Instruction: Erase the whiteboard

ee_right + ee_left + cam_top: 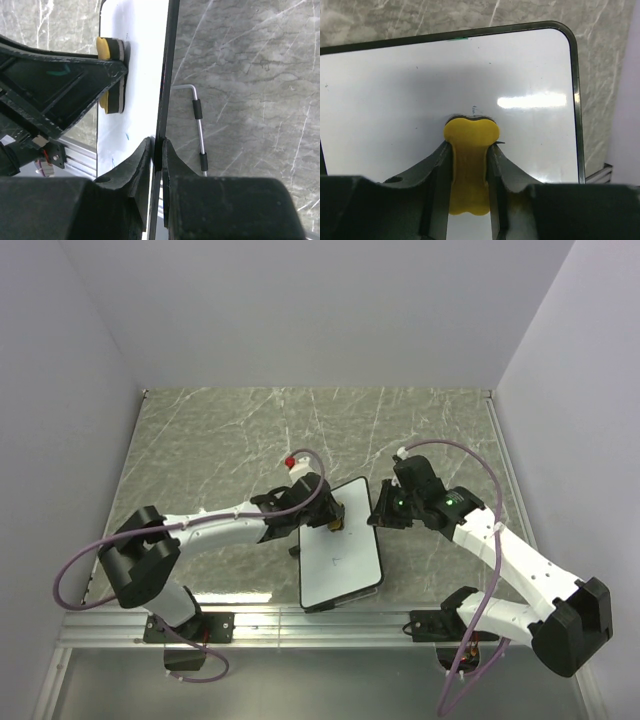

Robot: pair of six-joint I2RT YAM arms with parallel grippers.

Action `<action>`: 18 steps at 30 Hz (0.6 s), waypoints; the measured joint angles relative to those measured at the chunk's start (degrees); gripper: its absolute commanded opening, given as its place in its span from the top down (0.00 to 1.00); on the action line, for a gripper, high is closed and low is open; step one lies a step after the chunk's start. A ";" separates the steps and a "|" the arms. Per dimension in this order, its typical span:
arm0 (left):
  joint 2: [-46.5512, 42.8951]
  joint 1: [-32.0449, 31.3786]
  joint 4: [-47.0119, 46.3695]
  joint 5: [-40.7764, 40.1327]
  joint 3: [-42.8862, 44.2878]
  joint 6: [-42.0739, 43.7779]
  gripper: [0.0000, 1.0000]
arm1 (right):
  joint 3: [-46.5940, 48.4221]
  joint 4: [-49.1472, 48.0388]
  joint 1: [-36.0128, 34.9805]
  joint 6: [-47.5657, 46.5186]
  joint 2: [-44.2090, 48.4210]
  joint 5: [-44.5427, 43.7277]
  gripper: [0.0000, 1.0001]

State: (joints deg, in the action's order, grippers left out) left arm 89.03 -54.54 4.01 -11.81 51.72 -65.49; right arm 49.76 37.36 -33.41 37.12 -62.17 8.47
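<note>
Found the whiteboard point(340, 552) on the marble-patterned table point(200, 440), between the 2 grippers, long axis running from the far side toward the arm bases, slightly skewed; cannot tell flat from propped at 1 edge; found the right gripper point(380, 512) at the whiteboard's right long edge, about midway along it, jaws pressed onto the thin black frame point(161, 100) from both faces, steadying it; found the left gripper point(328, 520) over the whiteboard's far end, jaws pinching a yellow bone-shaped eraser point(471, 131) by its waist, felt pad facing the white face; noted most of that face clean; noted 1 tiny blue fleck point(474, 108) just beyond the eraser's lobe and 1 faint mark point(335, 560) about mid-whiteboard, on the near side of the eraser; judged the erasing well advanced, not finished; judged the left arm the nearer and the only 1 equipped for wiping; placed the outstanding marks along the long axis toward the whiteboard's near end, so a stroke drawn that way, pad flat, seems called for; risk: whiteboard slipping in the right-hand pinch under wiping pressure.
</note>
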 measured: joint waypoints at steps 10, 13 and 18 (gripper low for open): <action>5.18 -5.40 13.09 -0.33 16.15 4.42 1.00 | 0.00 0.98 0.02 0.79 0.22 -0.26 1.00; 4.98 -8.76 15.65 -1.29 18.40 4.74 1.00 | 0.00 2.21 0.00 0.48 0.28 0.20 1.00; 1.09 -12.09 17.92 0.66 14.14 2.27 1.00 | 0.00 2.10 -0.07 -0.17 0.09 0.00 1.00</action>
State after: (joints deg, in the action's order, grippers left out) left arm 90.13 -66.63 21.93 -11.16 65.87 -63.22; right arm 49.76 39.46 -33.47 36.95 -62.08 8.47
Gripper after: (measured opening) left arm 0.339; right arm 0.157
